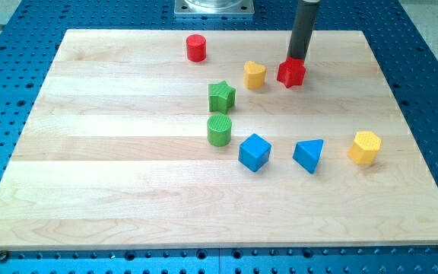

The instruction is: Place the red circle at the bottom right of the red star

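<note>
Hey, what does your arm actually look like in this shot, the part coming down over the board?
Only the end of my arm shows: a straight, round rod, dark grey to black, smooth, with no cables or markings that I can see. It narrows slightly toward my tip, which sits just behind the red star. At the view's top edge there is a grey metal base plate.

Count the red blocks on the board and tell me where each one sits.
2. The red circle block sits near the view's top, left of centre. The red star block sits right of centre, with my tip at its top edge. None looks hidden.
</note>
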Tool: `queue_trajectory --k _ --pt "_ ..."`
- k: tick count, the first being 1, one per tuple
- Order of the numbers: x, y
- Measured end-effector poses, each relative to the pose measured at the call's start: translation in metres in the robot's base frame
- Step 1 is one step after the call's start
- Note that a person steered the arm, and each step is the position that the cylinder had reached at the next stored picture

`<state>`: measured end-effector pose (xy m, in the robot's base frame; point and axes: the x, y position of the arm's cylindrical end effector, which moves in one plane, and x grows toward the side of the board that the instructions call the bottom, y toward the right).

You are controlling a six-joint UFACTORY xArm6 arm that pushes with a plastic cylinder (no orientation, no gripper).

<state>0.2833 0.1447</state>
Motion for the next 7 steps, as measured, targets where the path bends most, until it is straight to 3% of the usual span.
queue_trajectory --k 1,2,5,7 --pt "-0.057 -0.008" --pt "-0.09 -0.052" --pt "-0.085 -0.227" --pt "-0.033 -0.219"
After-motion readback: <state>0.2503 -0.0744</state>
